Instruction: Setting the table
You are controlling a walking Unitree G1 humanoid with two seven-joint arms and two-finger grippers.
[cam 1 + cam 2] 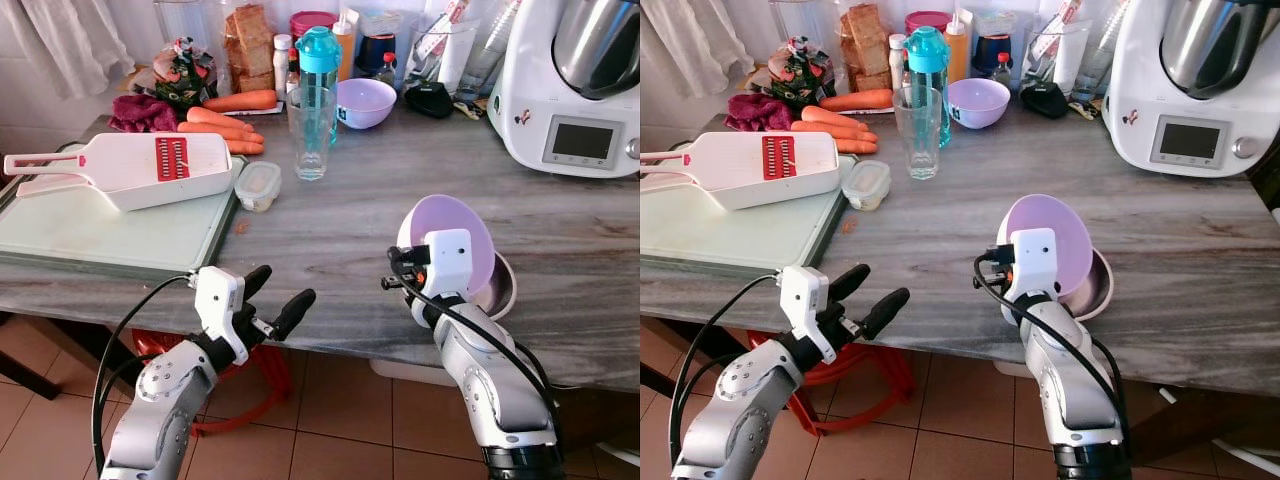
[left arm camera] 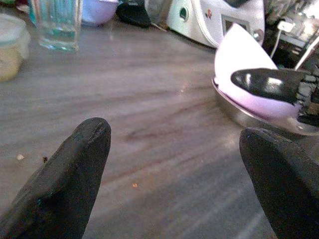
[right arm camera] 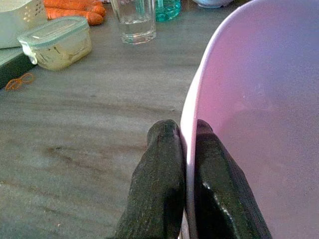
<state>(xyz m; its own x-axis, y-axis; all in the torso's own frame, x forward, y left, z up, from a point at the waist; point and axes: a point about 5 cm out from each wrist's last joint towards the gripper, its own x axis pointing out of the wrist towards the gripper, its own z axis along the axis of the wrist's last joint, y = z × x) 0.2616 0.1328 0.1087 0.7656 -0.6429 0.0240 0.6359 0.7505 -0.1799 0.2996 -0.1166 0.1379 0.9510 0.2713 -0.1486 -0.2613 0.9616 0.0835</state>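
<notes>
My right gripper is shut on the rim of a pale purple bowl, which it holds tilted up on edge near the counter's front right. The bowl rests in or just above a shallow metal dish beneath it. In the right wrist view the rim is pinched between the two black fingers. My left gripper hovers open at the counter's front edge, left of the bowl, with nothing between its fingers. A second purple bowl sits at the back of the counter.
A drinking glass and teal bottle stand mid-back. A small lidded container, white slicer on a green board, and carrots lie to the left. A white kitchen machine fills the back right.
</notes>
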